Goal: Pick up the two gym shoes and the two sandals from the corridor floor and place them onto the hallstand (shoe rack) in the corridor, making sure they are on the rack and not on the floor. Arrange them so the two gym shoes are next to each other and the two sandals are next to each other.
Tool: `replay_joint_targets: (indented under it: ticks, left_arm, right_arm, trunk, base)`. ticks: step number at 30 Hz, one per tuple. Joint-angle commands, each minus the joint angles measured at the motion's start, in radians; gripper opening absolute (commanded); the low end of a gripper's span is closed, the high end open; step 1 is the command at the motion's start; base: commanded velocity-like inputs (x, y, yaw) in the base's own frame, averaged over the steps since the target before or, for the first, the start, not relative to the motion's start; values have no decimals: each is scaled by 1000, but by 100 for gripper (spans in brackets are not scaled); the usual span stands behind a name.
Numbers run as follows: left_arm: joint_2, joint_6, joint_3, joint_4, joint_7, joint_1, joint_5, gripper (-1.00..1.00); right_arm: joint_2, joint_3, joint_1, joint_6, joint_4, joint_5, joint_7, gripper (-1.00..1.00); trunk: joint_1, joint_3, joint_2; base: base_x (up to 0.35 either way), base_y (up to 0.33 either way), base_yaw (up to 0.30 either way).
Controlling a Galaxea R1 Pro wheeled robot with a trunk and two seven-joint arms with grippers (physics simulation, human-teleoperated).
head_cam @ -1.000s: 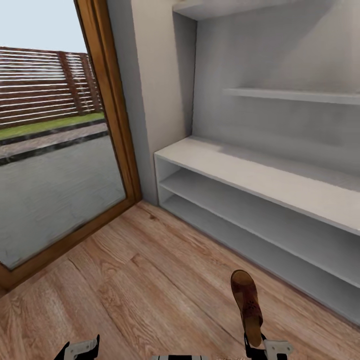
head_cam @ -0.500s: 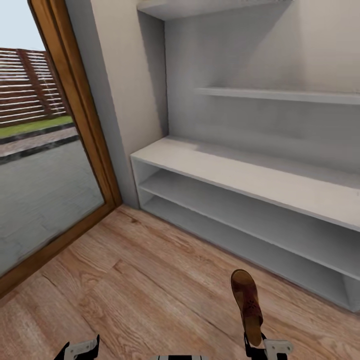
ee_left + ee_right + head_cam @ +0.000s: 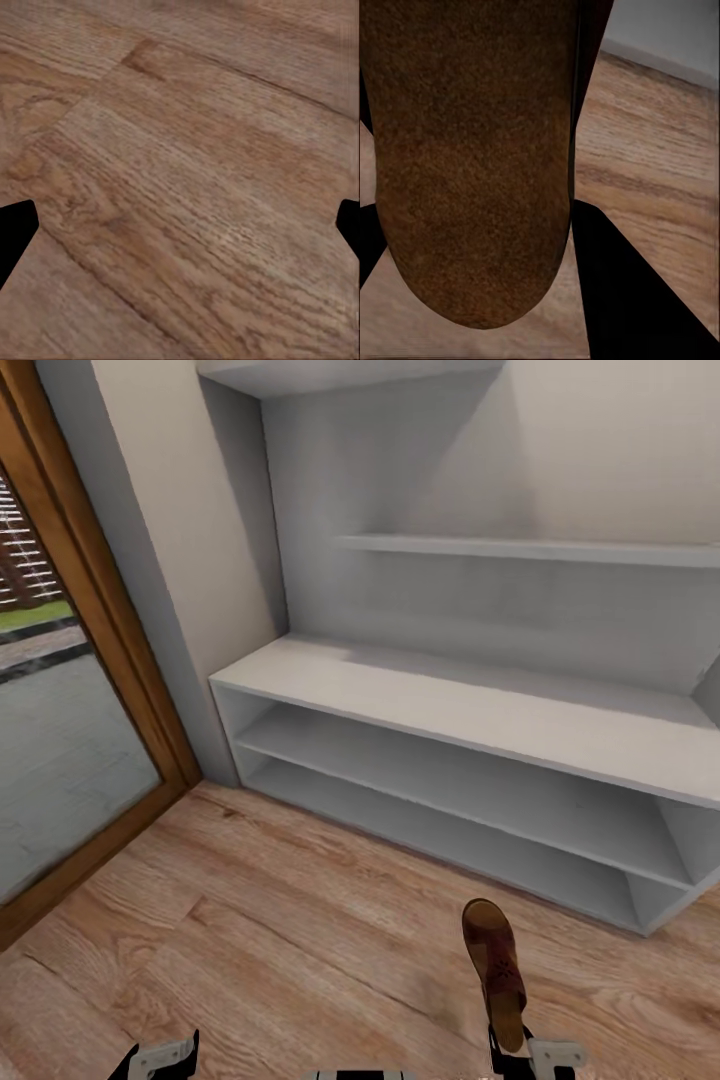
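Observation:
One brown sandal [image 3: 495,970] is held flat over the corridor floor [image 3: 280,920], toe pointing ahead, with my right gripper [image 3: 510,1052] shut on it at the bottom edge of the head view. Its tan-brown footbed [image 3: 472,150] fills most of the right wrist view, between the dark fingers [image 3: 619,292]. My left gripper [image 3: 180,232] is open over bare planks, and its housing [image 3: 160,1055] shows low in the head view. The light grey hallstand [image 3: 450,705] stands ahead, its bench top and two tiers bare. The gym shoes are out of view.
A glass door in a wooden frame [image 3: 100,650] lies to the left, and a strip of pale wall [image 3: 190,560] separates it from the rack. Two staggered shelves [image 3: 520,548] hang above the bench. Open plank floor lies between me and the rack.
The camera has turned right: the rack now sits more to the left in the picture and part of the door has slid out. The sandal stays in my right gripper.

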Motion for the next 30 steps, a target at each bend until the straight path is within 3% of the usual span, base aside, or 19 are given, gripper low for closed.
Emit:
replay_joint_targets:
  ticks: [1, 30]
  left_arm:
    - [0, -3, 7, 1, -3, 0, -5, 100]
    - [0, -3, 7, 0, -3, -1, -5, 100]
  right_arm:
    - [0, -1, -1, -1, 1, 5, -5, -100]
    - [-5, -1, -1, 1, 4, 2, -1, -100]
  trunk:
    - [0, -1, 0]
    - [0, -1, 0]
  base:
    - [0, 0, -281]
    - [0, 0, -281]
